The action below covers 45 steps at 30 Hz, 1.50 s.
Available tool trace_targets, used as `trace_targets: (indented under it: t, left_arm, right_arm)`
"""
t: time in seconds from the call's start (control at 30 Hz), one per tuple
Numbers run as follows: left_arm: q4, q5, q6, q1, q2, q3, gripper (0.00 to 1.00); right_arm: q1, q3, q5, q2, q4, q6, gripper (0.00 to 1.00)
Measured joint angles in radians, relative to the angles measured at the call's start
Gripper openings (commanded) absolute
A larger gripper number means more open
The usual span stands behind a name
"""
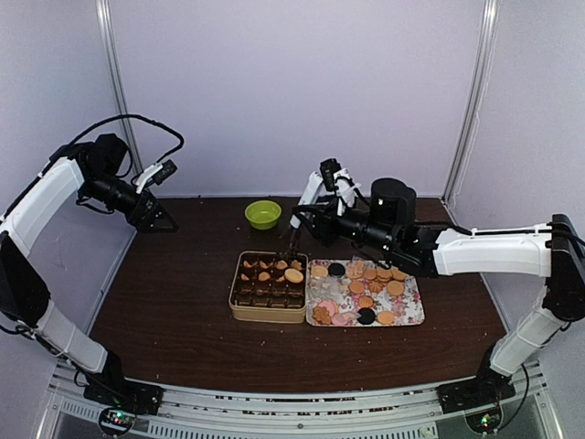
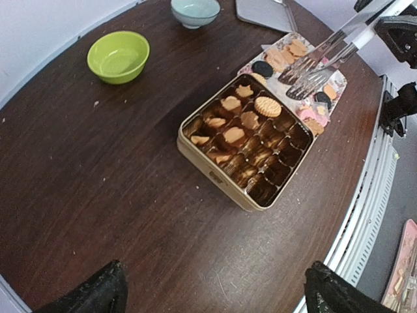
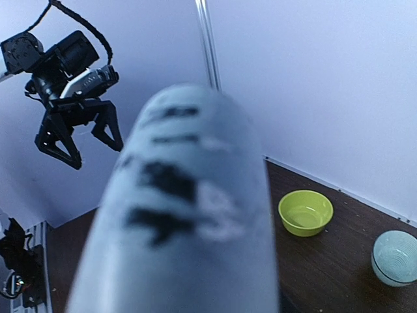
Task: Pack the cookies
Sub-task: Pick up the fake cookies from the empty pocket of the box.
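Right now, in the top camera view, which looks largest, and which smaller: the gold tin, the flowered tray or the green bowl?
1. flowered tray: the widest footprint.
2. gold tin: somewhat narrower.
3. green bowl: clearly smallest. It sits farther from the camera, but the gap is too big to change the order.

Nothing in any view is showing text, numbers or a brand clearly enough to read. Dark marks, perhaps lettering, are running across the pale handle of the tongs (image 3: 186,215), which is sitting right against the right wrist camera, but they are blurring past reading. The round cookie (image 2: 268,106) in the gold tin (image 2: 208,171) is showing a stamped pattern too small to make out.
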Motion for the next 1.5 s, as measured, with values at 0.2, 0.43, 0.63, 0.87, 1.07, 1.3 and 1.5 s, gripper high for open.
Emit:
trace_targets:
  t: [0.2,0.43,0.63,0.87,1.07,1.3,1.5]
  left_arm:
    - [0.063,-0.023,-0.024,0.026,-0.038,-0.153,0.98]
    - [0.091,-0.056,-0.035,0.025,-0.071,-0.163,0.98]
    - [0.096,-0.076,-0.035,0.025,-0.074,-0.164,0.98]
    - [0.095,-0.082,-0.035,0.025,-0.074,-0.165,0.98]
    - [0.095,-0.082,-0.035,0.025,-0.074,-0.165,0.98]
    - [0.095,-0.085,-0.035,0.025,-0.074,-0.165,0.98]
    - [0.095,-0.085,-0.035,0.025,-0.074,-0.165,0.98]
  right_arm:
    - [0.021,-0.079,0.127,-0.001,0.007,-0.066,0.37]
    - [0.053,-0.075,0.159,0.009,0.049,-0.092,0.38]
    - [0.076,-0.075,0.161,0.031,0.052,-0.095,0.4]
    - [0.107,-0.075,0.169,0.051,0.043,-0.119,0.43]
    - [0.122,-0.075,0.192,0.058,0.023,-0.151,0.43]
    - [0.131,-0.075,0.208,0.069,0.007,-0.174,0.43]
    - [0.133,-0.063,0.214,0.1,-0.004,-0.188,0.38]
